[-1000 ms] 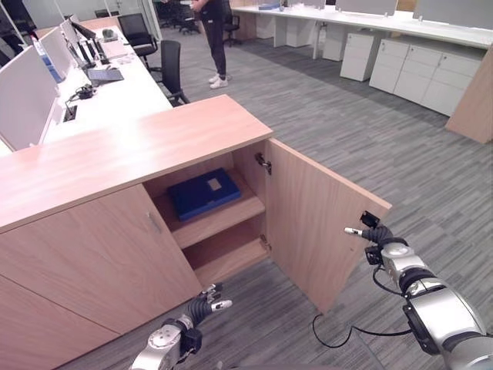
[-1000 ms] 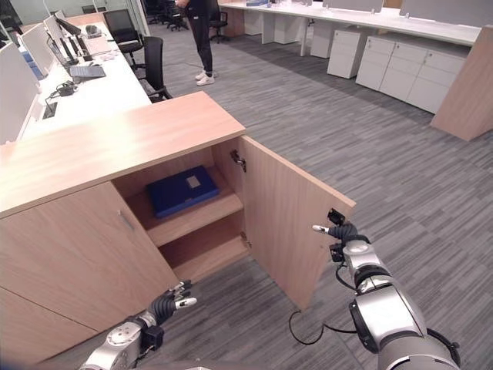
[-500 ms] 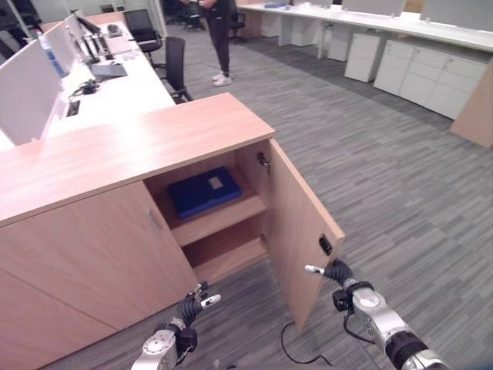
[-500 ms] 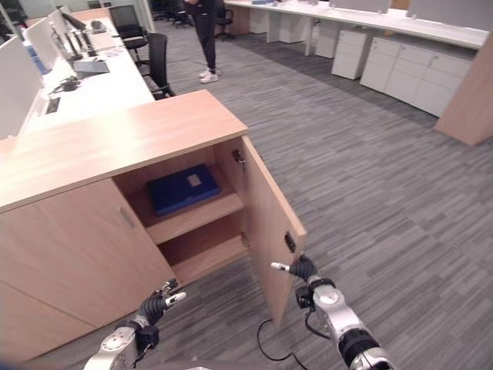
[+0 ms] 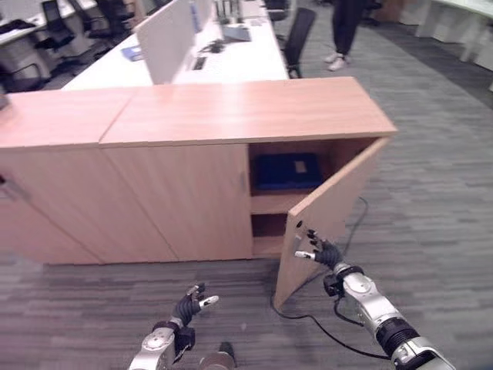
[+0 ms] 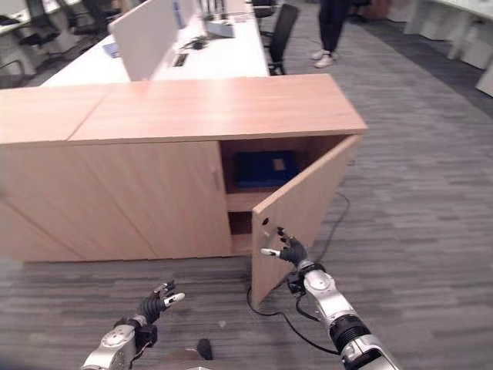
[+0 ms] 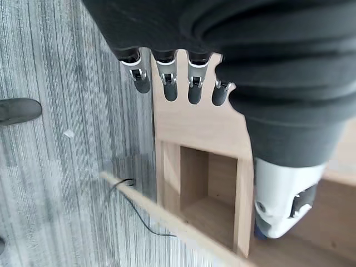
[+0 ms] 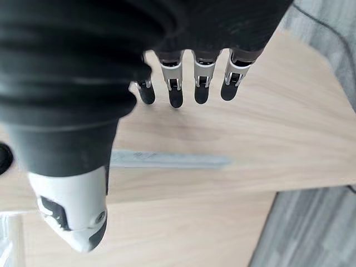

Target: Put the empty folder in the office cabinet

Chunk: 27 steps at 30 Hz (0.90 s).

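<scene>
On the upper shelf: we saw the blue folder [image 5: 286,170] lying flat inside the office cabinet [image 5: 231,116], toward the shelf's front edge, in the open right-hand compartment.
Cabinet door: the door [image 5: 327,206] stood partly swung out from the cabinet's right end, its free edge angled toward us and its hinged edge at the cabinet's right corner.
Right hand: we held the right hand [image 5: 322,253] against the outer face of the door near its free edge, fingers [image 8: 176,89] straight and spread, thumb apart, grasping nothing.
Left hand: we kept the left hand [image 5: 187,305] low over the grey carpet [image 5: 431,193] in front of the cabinet's closed left doors, well apart from the cabinet, fingers [image 7: 169,83] loosely extended and holding nothing.
Lower shelf: the compartment under the folder looked bare as far as we could see, partly hidden behind the door.
Beyond the cabinet's back edge: a white desk [image 5: 223,62] with a divider screen [image 5: 163,38] ran away from us, a dark chair [image 5: 296,31] stood beside its near end, and a person's legs [image 5: 344,31] stood on the carpet near that chair.
</scene>
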{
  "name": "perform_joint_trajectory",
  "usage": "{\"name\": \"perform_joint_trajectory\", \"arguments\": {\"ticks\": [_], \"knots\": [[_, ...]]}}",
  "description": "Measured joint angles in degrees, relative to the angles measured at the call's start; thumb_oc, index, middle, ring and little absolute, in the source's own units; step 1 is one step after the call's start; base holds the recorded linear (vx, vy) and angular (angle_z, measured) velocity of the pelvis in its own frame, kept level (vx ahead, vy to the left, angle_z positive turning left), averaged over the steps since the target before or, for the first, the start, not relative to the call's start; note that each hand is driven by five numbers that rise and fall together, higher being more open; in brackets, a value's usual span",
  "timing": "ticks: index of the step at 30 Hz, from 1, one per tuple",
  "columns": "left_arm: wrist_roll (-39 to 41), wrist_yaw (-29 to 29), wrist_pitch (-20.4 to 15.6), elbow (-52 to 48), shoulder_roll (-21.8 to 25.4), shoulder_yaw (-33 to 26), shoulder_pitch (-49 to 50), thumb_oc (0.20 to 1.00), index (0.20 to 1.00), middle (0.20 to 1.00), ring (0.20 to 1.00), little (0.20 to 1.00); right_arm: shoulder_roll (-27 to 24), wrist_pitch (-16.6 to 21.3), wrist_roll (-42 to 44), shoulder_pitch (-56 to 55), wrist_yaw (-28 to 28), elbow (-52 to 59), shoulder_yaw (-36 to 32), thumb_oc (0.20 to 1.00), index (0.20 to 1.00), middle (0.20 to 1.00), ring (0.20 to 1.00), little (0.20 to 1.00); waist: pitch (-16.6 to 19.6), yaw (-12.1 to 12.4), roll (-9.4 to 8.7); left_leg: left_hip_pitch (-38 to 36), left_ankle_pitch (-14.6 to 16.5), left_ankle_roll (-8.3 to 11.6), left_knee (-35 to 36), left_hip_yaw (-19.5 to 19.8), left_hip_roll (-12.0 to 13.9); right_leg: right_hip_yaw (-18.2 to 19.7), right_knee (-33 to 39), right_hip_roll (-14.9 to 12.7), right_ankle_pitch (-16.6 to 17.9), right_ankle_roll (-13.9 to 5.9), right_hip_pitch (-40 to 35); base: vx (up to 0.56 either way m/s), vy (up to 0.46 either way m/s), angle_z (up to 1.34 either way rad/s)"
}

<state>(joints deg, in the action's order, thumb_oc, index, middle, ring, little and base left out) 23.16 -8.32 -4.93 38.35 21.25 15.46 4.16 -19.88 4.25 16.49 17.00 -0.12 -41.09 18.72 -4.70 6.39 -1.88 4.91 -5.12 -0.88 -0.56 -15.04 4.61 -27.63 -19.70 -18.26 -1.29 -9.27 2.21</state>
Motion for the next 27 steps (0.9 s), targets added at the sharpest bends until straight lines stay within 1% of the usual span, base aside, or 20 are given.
{"name": "perform_joint_trajectory", "arguments": {"ticks": [1,2,3,4,5,6,7,8,9,10,11,13,14,15,16,17,19,21,24,27], "knots": [[0.03,-0.31,0.01,-0.5,0.99,0.19,0.2,1.0,1.0,1.0,1.0,1.0,-0.2,-0.07,0.44,1.99,-0.64,-3.23,-1.9,1.0,1.0,1.0,1.0,1.0,-0.2,0.11,0.06,-0.6,-0.25,-1.16,0.33,2.1,-1.57,4.77,-9.73,-2.53,2.68,-2.35,4.49,0.16,0.04,0.81],[0.04,-0.68,-0.01,-0.93,2.2,0.27,-0.31,1.0,1.0,1.0,1.0,1.0,-0.71,-0.11,0.43,3.77,-1.19,-7.88,-4.41,1.0,1.0,1.0,1.0,1.0,-0.42,0.11,0.14,-1.42,-0.28,-2.04,0.79,3.96,-2.75,10.37,-17.22,-3.72,5.02,-4.98,7.86,0.07,0.01,1.08],[0.1,-0.68,-0.3,-1.06,2.78,0.52,-0.81,1.0,1.0,1.0,1.0,1.0,-1.41,-0.27,0.5,4.29,-2.08,-9.88,-5.77,1.0,1.0,1.0,1.0,1.0,-0.63,-0.04,0.72,-2.01,0.22,-1.89,1.33,5.34,-3.34,13.93,-18.2,-2.91,3.44,-7.16,8.52,0.31,-0.09,1.16],[0.14,-0.63,-0.59,-1.63,4.29,-0.1,-0.49,1.0,1.0,1.0,1.0,1.0,-3.0,-1.22,0.55,4.63,-2.7,-11.41,-5.92,1.0,1.0,1.0,1.0,1.0,-0.73,0.65,0.59,-3.31,0.15,-1.87,2.66,6.24,-4.1,16.21,-13.82,-1.2,1.39,-7.03,8.2,0.32,-0.153,0.9],[0.31,-0.68,-0.39,-1.61,6.05,-0.32,-0.01,1.0,1.0,1.0,1.0,1.0,-3.45,-1.09,0.78,5.4,-2.51,-12.91,-6.31,1.0,1.0,1.0,1.0,1.0,-0.76,0.71,0.57,-3.71,0.18,-1.83,3.24,7.62,-4.72,17.08,-10.02,-0.81,0.7,-6.57,7.99,0.31,-0.154,0.9],[0.39,-1.03,-0.01,-1.29,7.14,1.06,-0.18,1.0,1.0,1.0,1.0,1.0,-5.12,-0.96,2.6,8.54,-2.3,-18.92,-6.04,1.0,1.0,1.0,1.0,1.0,-0.87,-0.15,0.83,-4.29,0.13,-1.68,3.38,10.12,-5.96,19.34,2.71,1.1,-0.08,-6.0,4.74,0.19,-0.107,0.88],[0.73,-1.24,-0.13,-1.33,7.06,1.25,-0.56,1.0,1.0,1.0,1.0,1.0,-6.47,-1.3,2.76,9.64,-2.92,-19.96,-6.12,1.0,1.0,1.0,1.0,1.0,-0.95,-0.53,0.95,-4.24,-0.38,-2.65,3.43,10.75,-6.74,19.26,9.29,1.55,0.58,-6.06,2.95,0.11,-0.049,0.89],[1.11,-1.31,-0.3,-1.35,7.02,1.11,-0.46,1.0,1.0,1.0,1.0,1.0,-7.44,-1.63,2.77,9.74,-3.64,-20.0,-6.43,1.0,1.0,1.0,1.0,1.0,-1.06,-0.47,1.13,-4.43,-0.62,-2.81,3.69,10.91,-7.2,19.11,10.79,1.79,0.75,-5.99,3.22,0.21,-0.144,0.83],[1.26,-1.43,-0.25,-1.09,7.01,1.9,-0.4,1.0,1.0,1.0,1.0,1.0,-8.95,-1.55,2.78,10.61,-2.65,-22.71,-7.67,1.0,1.0,1.0,1.0,1.0,-0.78,-1.05,1.09,-4.67,-0.42,-2.58,4.3,13.77,-8.64,22.15,16.25,2.27,2.0,-5.97,1.56,0.16,-0.144,0.79],[1.26,-1.67,-0.27,-1.06,6.6,2.17,-0.62,1.0,1.0,1.0,1.0,1.0,-10.29,-1.95,2.8,11.56,-2.51,-24.56,-8.21,1.0,1.0,1.0,1.0,1.0,-0.67,-1.16,0.88,-5.45,-0.47,-2.51,5.19,14.6,-9.42,21.98,18.7,1.62,3.53,-6.07,0.13,0.21,-0.207,0.8],[1.26,-1.91,-0.29,-1.11,5.91,2.3,-0.43,1.0,1.0,1.0,1.0,1.0,-12.15,-2.8,2.8,14.06,-2.49,-28.56,-8.2,1.0,1.0,1.0,1.0,1.0,-0.4,-0.73,0.51,-6.61,-0.43,-2.58,5.82,15.03,-10.18,21.91,22.21,1.16,6.4,-5.82,-2.39,0.14,-0.135,0.5],[1.28,-2.39,-0.32,-2.01,6.31,2.29,0.73,1.0,1.0,1.0,1.0,1.0,-13.44,-3.87,2.74,15.47,-2.19,-31.14,-7.71,1.0,1.0,1.0,1.0,1.0,0.61,-0.21,-0.5,-6.8,-0.43,-2.28,5.71,15.59,-10.43,21.53,24.56,1.59,8.38,-5.2,-4.58,0.1,-0.106,0.21],[1.33,-2.64,-0.26,-2.41,6.8,2.27,1.27,1.0,1.0,1.0,1.0,1.0,-14.09,-3.74,2.67,16.03,-1.66,-32.18,-7.72,1.0,1.0,1.0,1.0,1.0,1.29,0.46,-1.64,-6.78,-0.14,-1.4,5.72,15.77,-10.43,20.91,25.14,2.04,8.87,-3.77,-5.72,0.12,-0.121,0.07],[1.33,-2.63,-0.24,-2.43,6.62,2.27,1.44,1.0,1.0,1.0,1.0,1.0,-14.35,-3.63,2.67,16.74,-1.53,-32.57,-7.67,1.0,1.0,1.0,1.0,1.0,1.36,0.4,-1.69,-6.89,-0.17,-0.95,5.72,15.84,-10.2,20.61,25.06,2.33,8.09,-2.39,-5.87,0.11,-0.104,0.05],[1.31,-3.02,-0.18,-2.74,5.79,2.57,1.62,1.0,1.0,1.0,1.0,1.0,-15.17,-3.56,2.62,17.72,-1.07,-32.86,-7.72,1.0,1.0,1.0,1.0,1.0,1.33,0.42,-0.51,-7.4,-0.32,-0.38,6.07,16.24,-8.89,20.1,25.14,3.55,7.63,-1.62,-6.6,0.11,-0.104,0.05],[1.31,-3.45,-0.16,-3.19,5.64,2.61,1.8,1.0,1.0,1.0,1.0,1.0,-15.55,-3.57,2.62,17.73,-0.95,-33.0,-7.65,1.0,1.0,1.0,1.0,1.0,1.56,0.37,-0.16,-7.53,-0.18,-0.01,6.24,16.4,-8.47,19.99,25.12,4.07,7.43,-1.3,-6.76,0.07,-0.098,0.11],[1.3,-4.18,-0.3,-4.84,5.57,2.61,2.43,1.0,1.0,1.0,1.0,1.0,-17.19,-3.64,2.51,17.82,-0.45,-33.08,-7.49,1.0,1.0,1.0,1.0,1.0,2.2,0.42,0.83,-8.09,-0.03,1.32,6.26,17.17,-6.4,18.92,25.15,6.06,6.75,-0.31,-7.74,0.05,-0.107,0.11],[1.3,-4.62,-0.25,-4.8,5.6,2.54,2.52,1.0,1.0,1.0,1.0,1.0,-19.12,-3.75,2.43,18.26,0.17,-33.31,-7.4,1.0,1.0,1.0,1.0,1.0,2.42,0.37,1.2,-8.22,0.05,2.66,6.28,17.99,-4.74,18.34,25.16,7.78,5.97,0.85,-8.19,0.02,-0.071,0.13],[1.3,-4.87,-0.11,-4.78,5.51,2.73,2.99,1.0,1.0,1.0,1.0,1.0,-20.52,-3.75,2.31,18.51,0.17,-33.84,-7.47,1.0,1.0,1.0,1.0,1.0,2.74,0.44,1.68,-7.96,0.19,3.85,6.28,18.84,-3.27,17.4,25.16,9.28,5.37,1.72,-8.29,0.03,-0.089,0.12],[1.27,-5.14,0.07,-4.77,5.45,3.14,3.5,1.0,1.0,1.0,1.0,1.0,-21.59,-3.76,2.1,19.76,0.15,-35.68,-7.48,1.0,1.0,1.0,1.0,1.0,3.39,0.4,2.71,-7.21,0.11,4.31,6.28,19.93,-2.46,16.76,25.17,10.15,4.96,2.25,-8.31,0.02,-0.072,0.14]]}}
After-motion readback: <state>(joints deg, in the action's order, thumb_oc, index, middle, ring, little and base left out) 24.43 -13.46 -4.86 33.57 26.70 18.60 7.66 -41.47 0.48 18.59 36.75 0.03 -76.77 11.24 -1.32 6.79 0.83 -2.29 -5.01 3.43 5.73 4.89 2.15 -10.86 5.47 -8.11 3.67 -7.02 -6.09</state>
